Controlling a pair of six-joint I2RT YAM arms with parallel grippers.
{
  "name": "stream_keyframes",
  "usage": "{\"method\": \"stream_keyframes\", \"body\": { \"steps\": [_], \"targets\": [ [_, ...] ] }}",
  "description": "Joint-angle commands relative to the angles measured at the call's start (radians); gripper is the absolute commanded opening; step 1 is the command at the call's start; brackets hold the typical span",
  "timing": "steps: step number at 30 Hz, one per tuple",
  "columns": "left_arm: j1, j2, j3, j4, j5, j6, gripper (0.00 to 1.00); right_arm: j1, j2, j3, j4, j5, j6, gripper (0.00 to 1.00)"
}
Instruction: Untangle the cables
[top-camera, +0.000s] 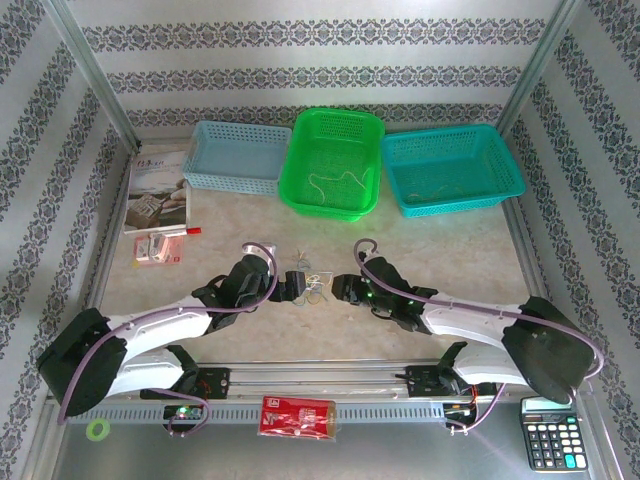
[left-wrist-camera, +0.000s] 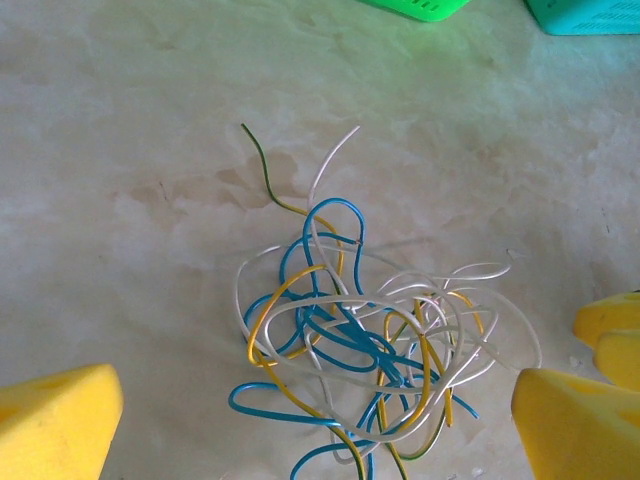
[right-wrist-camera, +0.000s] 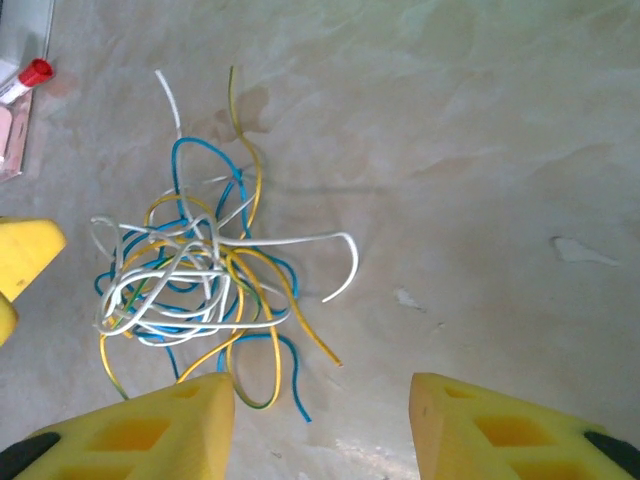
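In the overhead view the cables (top-camera: 318, 287) lie as a small loose clump on the pale table (top-camera: 440, 250), just below the centre of the frame, between the tips of the two arms; the left gripper (top-camera: 302, 285) sits just left of the clump and the right gripper (top-camera: 340, 288) just right of it, each pointing inward at the other; in the left wrist view the cables (left-wrist-camera: 350, 330) take up the lower middle of the frame, blue, white and yellow strands looped through one another, with a green-and-yellow end and a white end reaching up toward the top; the left gripper (left-wrist-camera: 315, 410) is spread wide, its yellow fingers (left-wrist-camera: 55, 420) in the two lower corners, the clump lying on the table between them and apart from both, so it has hold of nothing; in the right wrist view the cables (right-wrist-camera: 190, 270) lie in the left half of the frame; the right gripper (right-wrist-camera: 320, 420) is about half open at the bottom edge, its fingers (right-wrist-camera: 500, 430) over mostly bare table, with only a yellow loop and a blue end coming down beside the inner edge of the left-hand finger, and nothing clamped; along the top of the overhead view stand a pale blue basket (top-camera: 235, 155), a green basket (top-camera: 335, 150) and a teal basket (top-camera: 450, 165) side by side; a booklet (top-camera: 158, 190) lies at the left, a calculator (top-camera: 550, 442) in the lower right corner, a red packet (top-camera: 297, 415) at bottom centre.
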Motion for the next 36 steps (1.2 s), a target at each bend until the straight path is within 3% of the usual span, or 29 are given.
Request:
{"method": "stream_keyframes", "body": {
  "steps": [1, 25, 32, 36],
  "targets": [
    [-0.011, 0.006, 0.024, -0.003, 0.007, 0.013, 1.00, 0.013, 0.031, 0.005, 0.069, -0.034, 0.027, 0.48],
    [-0.011, 0.031, -0.046, 0.049, -0.005, 0.008, 1.00, 0.028, 0.220, 0.016, 0.238, -0.087, 0.080, 0.37],
    [-0.011, 0.041, -0.055, 0.058, -0.005, 0.011, 1.00, 0.015, 0.231, 0.016, 0.256, -0.094, 0.083, 0.28],
    [-0.011, 0.048, -0.057, 0.062, -0.002, 0.012, 1.00, -0.003, 0.218, 0.011, 0.258, -0.105, 0.079, 0.14]
  ]
}}
